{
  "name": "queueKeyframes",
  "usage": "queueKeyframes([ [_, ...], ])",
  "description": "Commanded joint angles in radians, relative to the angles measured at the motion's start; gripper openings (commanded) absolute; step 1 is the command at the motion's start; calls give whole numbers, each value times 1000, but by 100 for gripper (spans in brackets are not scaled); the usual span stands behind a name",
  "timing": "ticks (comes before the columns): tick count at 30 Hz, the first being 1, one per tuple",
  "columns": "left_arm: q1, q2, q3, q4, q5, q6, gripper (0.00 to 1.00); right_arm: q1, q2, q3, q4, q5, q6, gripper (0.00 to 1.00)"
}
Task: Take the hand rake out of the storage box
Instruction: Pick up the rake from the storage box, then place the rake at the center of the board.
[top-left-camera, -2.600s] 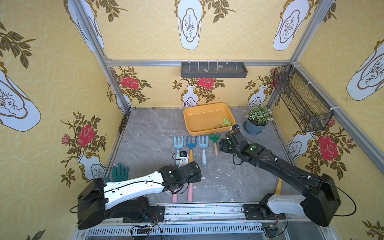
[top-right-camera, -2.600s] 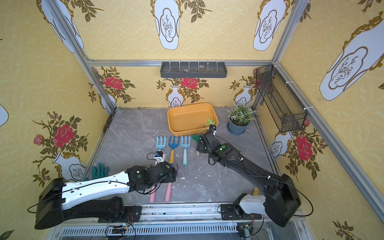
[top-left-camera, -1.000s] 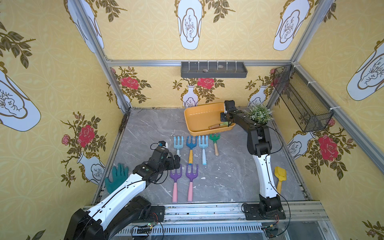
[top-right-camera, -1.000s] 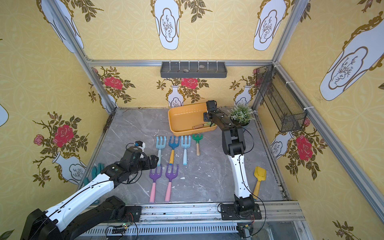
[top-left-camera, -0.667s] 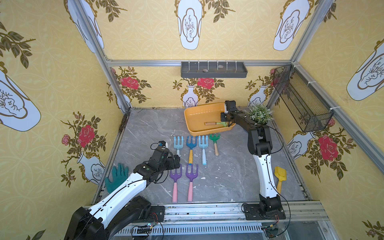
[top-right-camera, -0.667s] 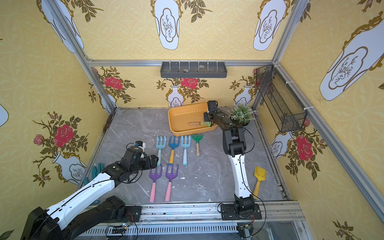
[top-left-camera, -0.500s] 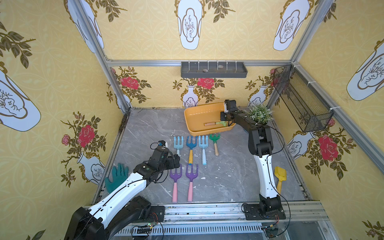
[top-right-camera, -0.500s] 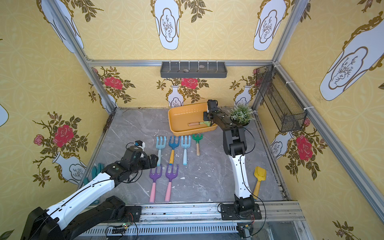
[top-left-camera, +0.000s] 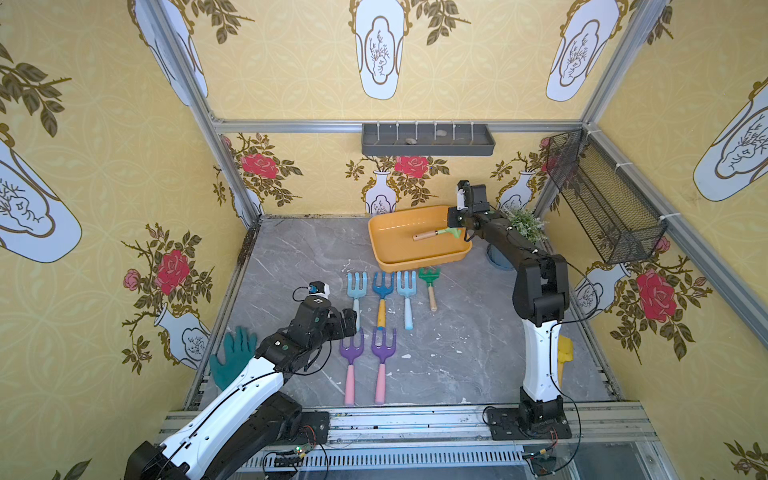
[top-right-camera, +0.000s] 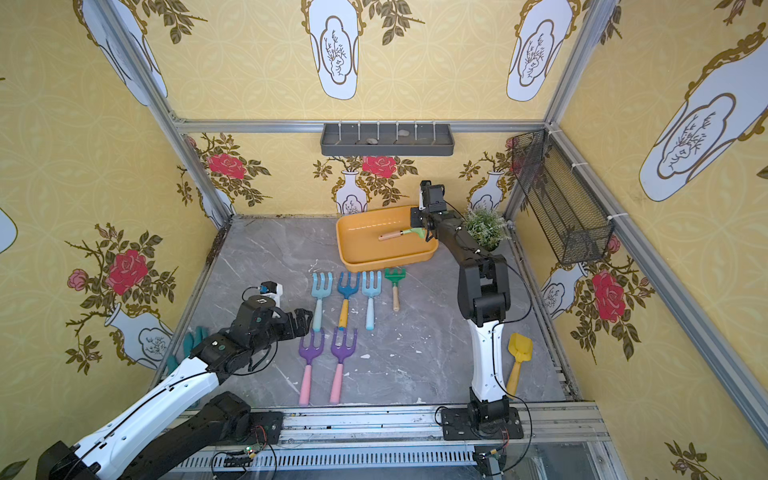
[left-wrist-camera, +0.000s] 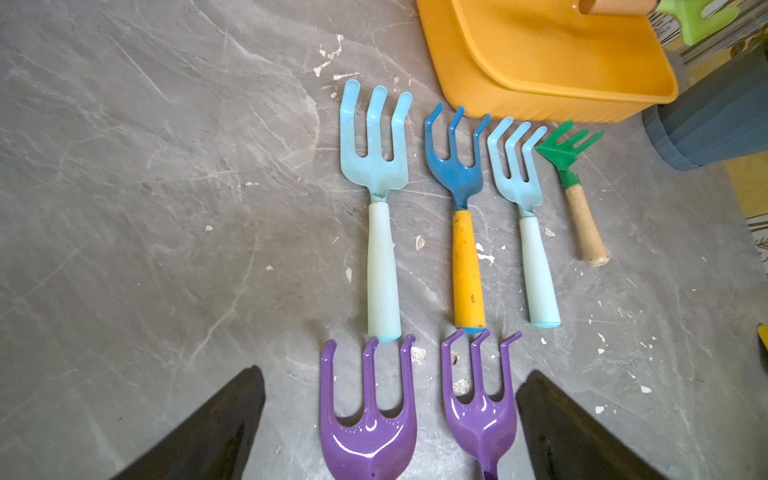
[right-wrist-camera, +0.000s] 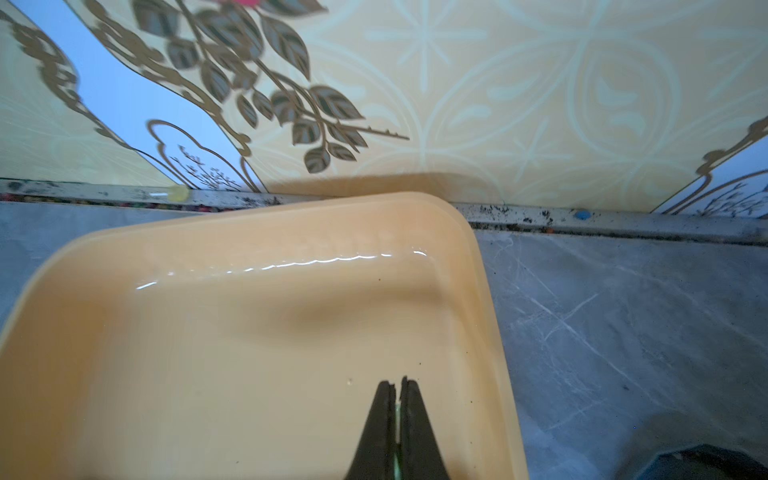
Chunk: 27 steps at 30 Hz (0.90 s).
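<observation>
1. Hand rake (top-left-camera: 424, 236) is held above the storage box (top-left-camera: 419, 261), green head by the right wall.
2. Right end effector (top-left-camera: 456, 230) is clamped on the head. Left end effector (top-left-camera: 351, 320) gapes empty above the purple forks (top-left-camera: 352, 348).
3. Judged light and stiff. The thin head may pivot, so the wooden handle looks the surer hold.

Grey floor (top-left-camera: 457, 332): storage box (top-left-camera: 419, 259), 5 forks (top-left-camera: 382, 286), grn rake (top-left-camera: 429, 276), pot (top-left-camera: 500, 259), glove (top-left-camera: 235, 353), shovel (top-right-camera: 519, 351)

Row: three blue forks (top-left-camera: 382, 286), dark-green rake (top-left-camera: 429, 276); two purple forks (top-left-camera: 352, 349) at handle ends; teal glove (top-left-camera: 232, 357), yellow scoop (top-right-camera: 519, 349), potted plant (top-right-camera: 486, 226).
</observation>
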Motion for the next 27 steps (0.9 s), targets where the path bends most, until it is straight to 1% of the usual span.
queueKeyframes([
  [1,1,-38,-10,-8,37,-7,100,3,-119,-103,35,-167,-77,0],
  [4,0,-78,-21,-2,80,8,100,22,-281,-315,50,-413,-198,0],
  [6,1,-101,-28,-1,94,8,100,75,-397,-494,70,-571,-311,0],
  [8,1,-110,-28,-2,113,9,100,156,-481,-638,85,-670,-418,0],
  [10,-1,-109,-28,0,130,6,100,249,-525,-734,101,-717,-485,0],
  [13,-4,-104,-29,-1,146,1,100,382,-537,-819,108,-742,-556,0],
  [15,-8,-113,-35,-3,155,-5,100,465,-534,-867,112,-711,-614,0],
  [16,-9,-119,-40,-3,155,-8,100,490,-531,-881,111,-708,-642,0],
  [20,-11,-135,-54,-13,153,-14,100,556,-501,-908,97,-702,-701,0],
  [23,-10,-141,-63,-14,152,-19,100,594,-474,-926,117,-648,-691,0],
  [27,-10,-150,-74,-18,148,-19,100,614,-419,-926,121,-572,-667,0],
])
